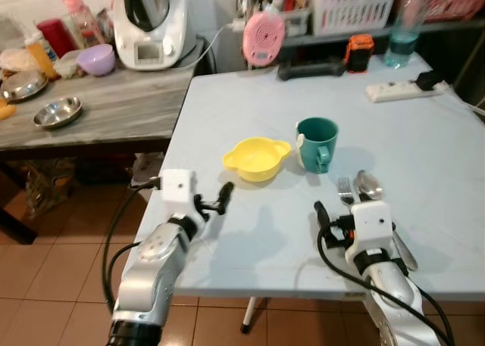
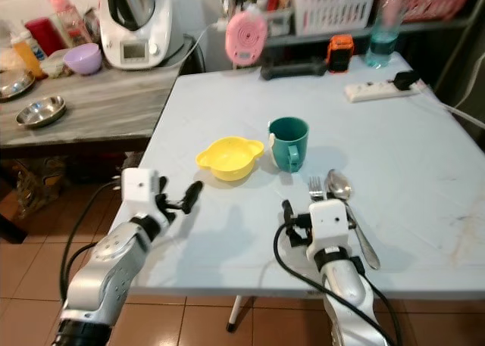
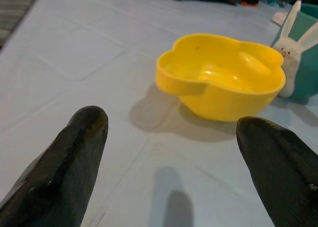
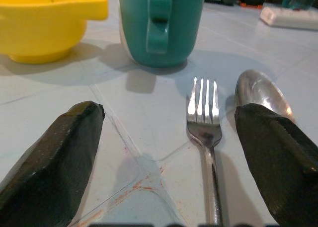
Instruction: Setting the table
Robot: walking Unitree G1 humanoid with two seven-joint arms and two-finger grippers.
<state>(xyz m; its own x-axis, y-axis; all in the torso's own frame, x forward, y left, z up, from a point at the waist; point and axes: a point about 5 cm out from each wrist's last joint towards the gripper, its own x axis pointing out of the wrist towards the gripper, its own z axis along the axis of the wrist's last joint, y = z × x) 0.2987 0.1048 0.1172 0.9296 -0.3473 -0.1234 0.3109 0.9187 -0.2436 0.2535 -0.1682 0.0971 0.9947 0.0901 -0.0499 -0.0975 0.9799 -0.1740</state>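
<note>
Hovering over the pale blue table (image 1: 424,172) above tiled floor (image 1: 61,278), both grippers' fingers gape.

1. Left gripper (image 1: 220,198) over the table (image 1: 424,157) near its left edge; bowl (image 1: 256,158) ahead of it, slightly right.
2. Mug (image 1: 317,144) just right of bowl.
3. Right gripper (image 4: 164,162): fork (image 4: 202,122) between its fingers, spoon (image 4: 261,95) beside fork, by the right finger.
4. Mug ahead of fork.
</note>
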